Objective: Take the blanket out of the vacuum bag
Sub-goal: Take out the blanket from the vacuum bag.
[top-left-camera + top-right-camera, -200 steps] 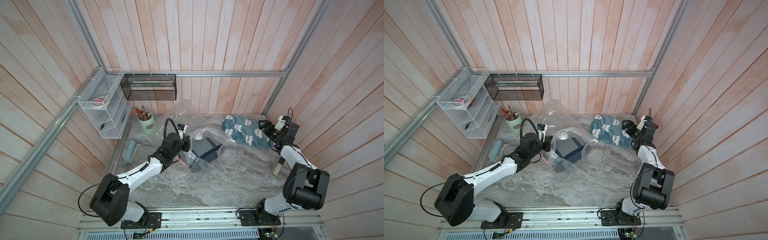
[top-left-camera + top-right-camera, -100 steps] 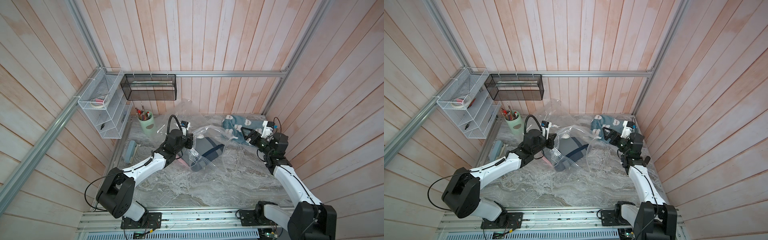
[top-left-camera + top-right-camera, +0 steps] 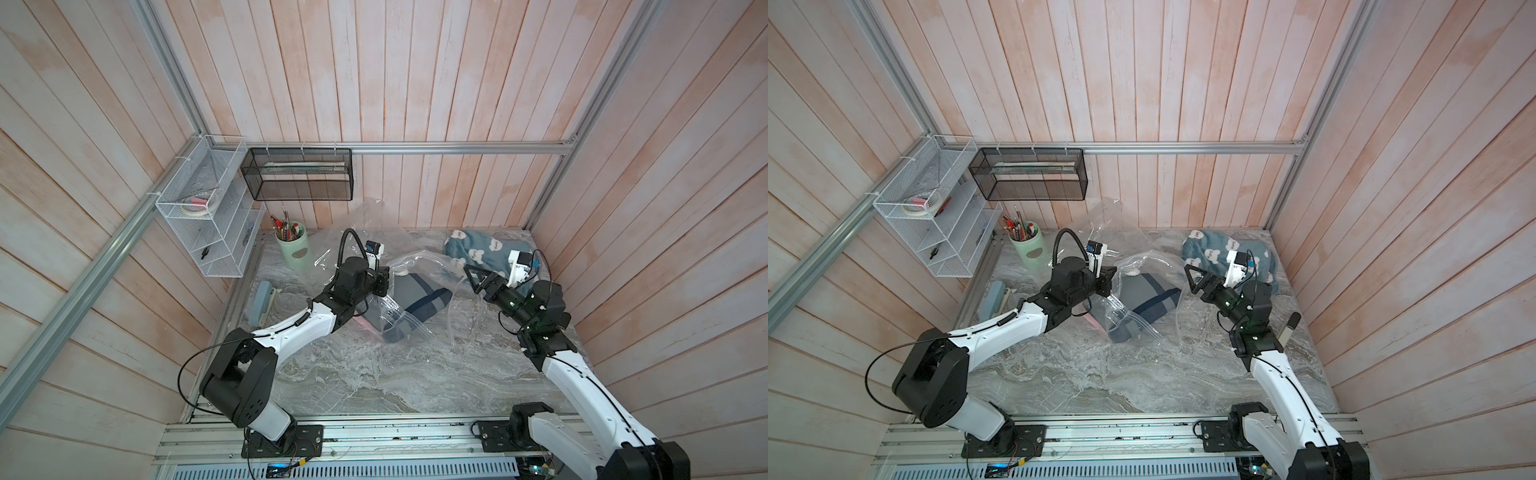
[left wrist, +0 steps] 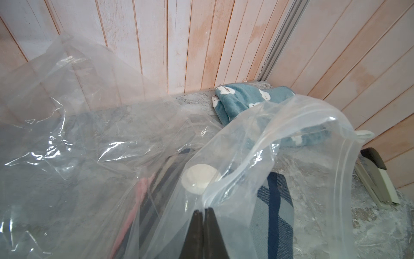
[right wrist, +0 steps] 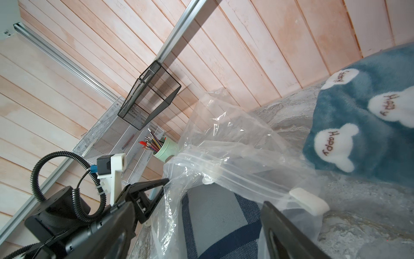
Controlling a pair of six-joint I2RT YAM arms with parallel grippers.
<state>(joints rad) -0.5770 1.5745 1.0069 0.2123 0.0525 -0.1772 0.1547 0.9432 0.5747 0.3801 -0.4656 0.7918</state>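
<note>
The clear crinkly vacuum bag [image 3: 419,266] [image 3: 1142,266] lies mid-table with its mouth held up. My left gripper [image 3: 384,282] [image 4: 203,209] is shut on a fold of its plastic beside the round white valve [image 4: 200,180]. A folded grey blanket [image 3: 415,299] [image 5: 215,213] with navy stripes sits inside the bag. From the right, my right gripper [image 3: 473,276] [image 5: 199,205] stands open and empty, facing the bag's mouth and the grey blanket. The white slider clip [image 5: 309,200] hangs on the zip edge near its far finger.
A teal fleece blanket [image 3: 482,249] with white bears lies outside the bag at the back right. A green pen cup [image 3: 293,249], white wire shelf [image 3: 208,232] and black mesh basket [image 3: 301,174] crowd the back left. Staplers lie at the left edge [image 3: 262,301] and the right edge [image 3: 1287,328].
My right arm has swung from the teal blanket at the back right inward to the bag's mouth. The left gripper has kept its hold on the plastic, shifting only slightly.
</note>
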